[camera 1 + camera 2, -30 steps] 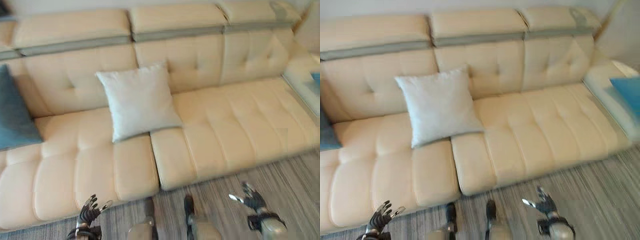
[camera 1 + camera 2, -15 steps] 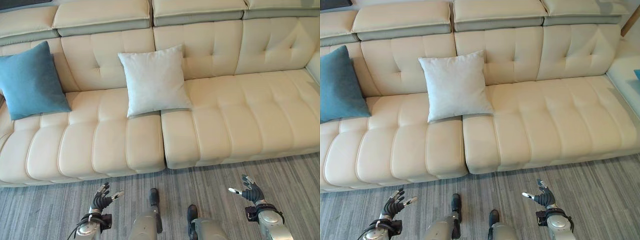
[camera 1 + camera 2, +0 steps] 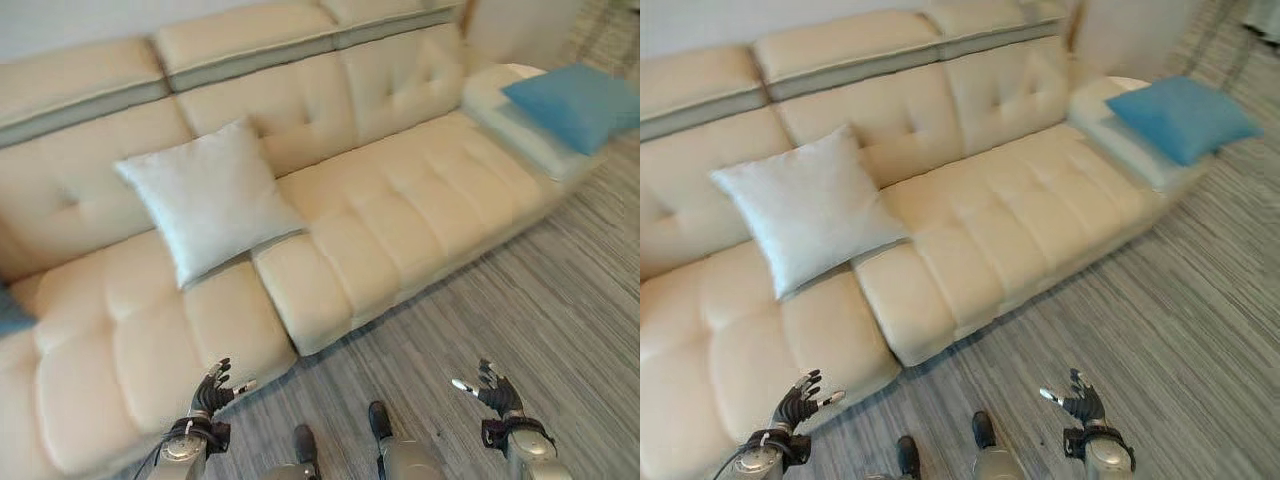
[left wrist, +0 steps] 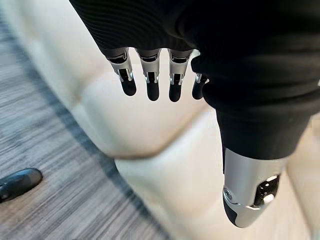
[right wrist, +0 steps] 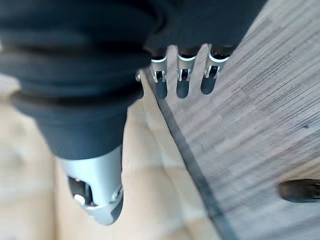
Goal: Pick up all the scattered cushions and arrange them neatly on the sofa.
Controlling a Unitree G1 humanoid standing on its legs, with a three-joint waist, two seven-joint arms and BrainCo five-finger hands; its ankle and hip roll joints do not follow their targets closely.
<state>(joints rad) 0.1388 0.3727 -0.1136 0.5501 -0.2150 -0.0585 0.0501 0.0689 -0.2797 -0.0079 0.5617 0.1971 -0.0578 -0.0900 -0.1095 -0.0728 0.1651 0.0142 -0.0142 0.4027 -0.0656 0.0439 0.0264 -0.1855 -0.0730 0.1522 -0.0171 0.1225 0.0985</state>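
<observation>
Nearest, the left hand point(image 3: 212, 388) hangs over the front edge of the cream sofa point(image 3: 400, 220), fingers loosely spread and relaxed, holding nothing. The right hand point(image 3: 491, 390) hangs over the grey striped floor point(image 3: 560, 300) in front of the sofa, fingers likewise spread, empty. Farther back, a white cushion point(image 3: 205, 198) leans upright against the sofa backrest, resting on the seat left of the seat seam. At the sofa's far right end, a blue cushion point(image 3: 578, 102) lies flat on the armrest. A sliver of another blue cushion point(image 3: 12, 312) shows at the sofa's left end.
</observation>
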